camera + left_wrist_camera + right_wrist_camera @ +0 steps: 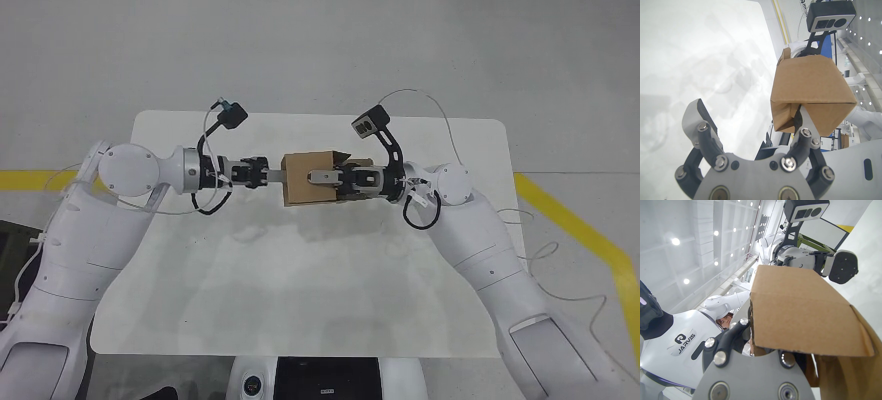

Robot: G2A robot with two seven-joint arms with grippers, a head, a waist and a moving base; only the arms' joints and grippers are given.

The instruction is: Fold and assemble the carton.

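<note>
**Left end not yet tucked, right end left open**

Caught the left gripper (pixel 272 174) at the left end of the carton (pixel 303 168), fingers (pixel 705 115) spread apart: one pad free over the table (pixel 300 290), the other poked into the opening of the untucked left end. Saw the carton squared up into a box, over the table's far middle, between both arms. Found the right gripper (pixel 322 178) clamped on the carton from the right, one finger laid across the top. Judged the body formed, with the left end still to close and the loose right-end flaps (pixel 345 157) yet to fold and tuck.
</note>
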